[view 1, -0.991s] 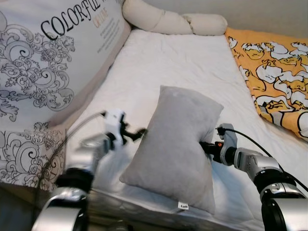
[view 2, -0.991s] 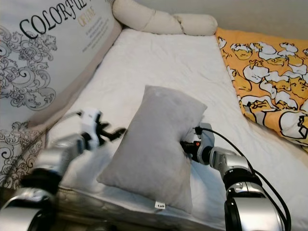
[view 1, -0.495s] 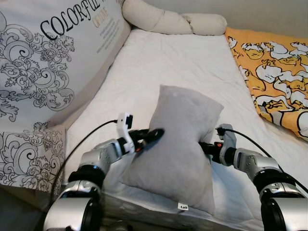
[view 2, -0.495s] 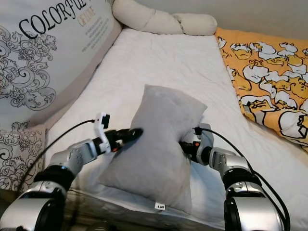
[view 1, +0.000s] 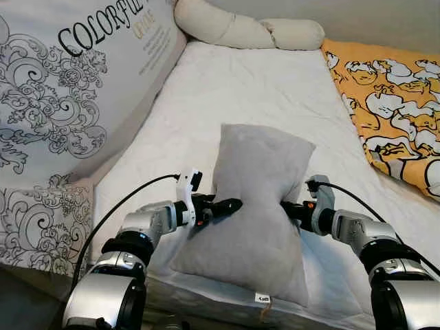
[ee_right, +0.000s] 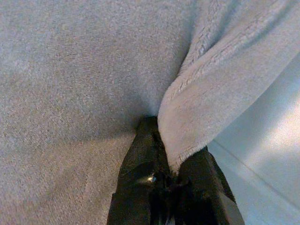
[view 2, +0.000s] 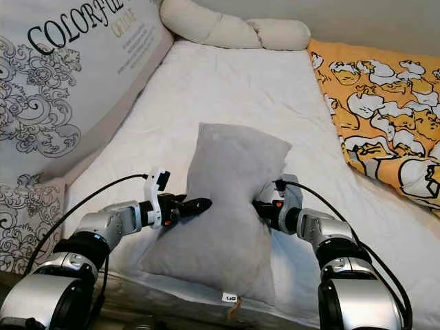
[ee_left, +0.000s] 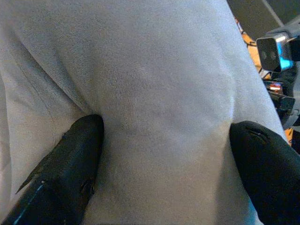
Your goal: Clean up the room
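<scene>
Since a second ago your left gripper (view 1: pixel 230 204) has swung in from the side and now presses into the grey pillow (view 1: pixel 251 213), pinching its waist against the right gripper (ee_right: pixel 174 165). That pillow stands at the near edge of the white mattress (view 1: pixel 261 89), soft and light, so it will fold wherever you squeeze; hold it mid-body from both sides. Your left wrist view shows the left fingers (ee_left: pixel 70 173) spread wide around a bulge of fabric, not clamped. Your right wrist view shows the right fingers closed on a fold of the pillow's edge, which the head views hide.
</scene>
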Available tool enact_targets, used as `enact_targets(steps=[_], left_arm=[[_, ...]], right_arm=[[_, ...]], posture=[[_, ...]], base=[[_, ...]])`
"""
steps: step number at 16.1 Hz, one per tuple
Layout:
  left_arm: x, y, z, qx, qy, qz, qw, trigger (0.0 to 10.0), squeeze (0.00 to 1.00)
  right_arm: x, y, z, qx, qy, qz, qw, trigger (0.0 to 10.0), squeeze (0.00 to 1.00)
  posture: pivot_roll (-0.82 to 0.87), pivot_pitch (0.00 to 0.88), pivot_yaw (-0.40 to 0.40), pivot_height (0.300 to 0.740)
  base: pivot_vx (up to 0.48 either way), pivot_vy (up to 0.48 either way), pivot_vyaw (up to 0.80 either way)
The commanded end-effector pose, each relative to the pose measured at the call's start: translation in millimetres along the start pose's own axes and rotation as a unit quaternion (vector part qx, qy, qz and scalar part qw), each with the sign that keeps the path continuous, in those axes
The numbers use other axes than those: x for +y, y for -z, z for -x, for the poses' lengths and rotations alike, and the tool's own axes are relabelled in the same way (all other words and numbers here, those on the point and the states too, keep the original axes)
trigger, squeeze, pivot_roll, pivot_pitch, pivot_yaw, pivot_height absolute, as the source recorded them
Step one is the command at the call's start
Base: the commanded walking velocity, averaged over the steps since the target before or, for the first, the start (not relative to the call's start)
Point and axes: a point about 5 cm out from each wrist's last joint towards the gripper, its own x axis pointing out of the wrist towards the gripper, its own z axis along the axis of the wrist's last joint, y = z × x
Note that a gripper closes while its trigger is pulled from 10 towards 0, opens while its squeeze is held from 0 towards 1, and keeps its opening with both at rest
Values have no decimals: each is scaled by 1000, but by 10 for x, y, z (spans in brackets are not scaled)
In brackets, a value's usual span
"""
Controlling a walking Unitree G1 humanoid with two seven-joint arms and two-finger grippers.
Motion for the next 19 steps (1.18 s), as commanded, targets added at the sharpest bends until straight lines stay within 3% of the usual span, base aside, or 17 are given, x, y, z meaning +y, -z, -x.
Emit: enact_targets(steps=[1, 2, 3, 7, 10, 19], left_arm=[[-26, 86, -58, 34, -3, 2, 999, 9922, 0], [-30, 78, -63, 33, -2, 2, 999, 2824, 0], [-31, 58, -68, 26, -1, 6, 1000, 0, 0], [-48, 23, -79, 26, 9, 1, 1000, 0, 0], [-59, 29, -94, 32, 13, -3, 999, 0, 0], [-142, -120, -152, 30, 27, -19, 999, 0, 0]], right_arm=[[65, -5, -48, 7, -13, 6, 1000, 0, 0], [78, -2, -56, 5, -18, 5, 1000, 0, 0], [105, -15, -70, -4, -25, 13, 1000, 0, 0], [245, -107, -129, -46, -61, 7, 997, 0, 0], [309, -95, -161, -48, -72, 13, 996, 0, 0], [370, -74, -211, -57, -57, 24, 996, 0, 0]], posture=[[-38, 0, -27, 740], [-38, 0, -27, 740], [-39, 0, -26, 740], [-43, 0, -20, 740], [-42, 0, -19, 740], [-40, 0, -9, 740]], base=[[0, 0, 0], [0, 0, 0], [0, 0, 0], [0, 0, 0], [0, 0, 0], [0, 0, 0]])
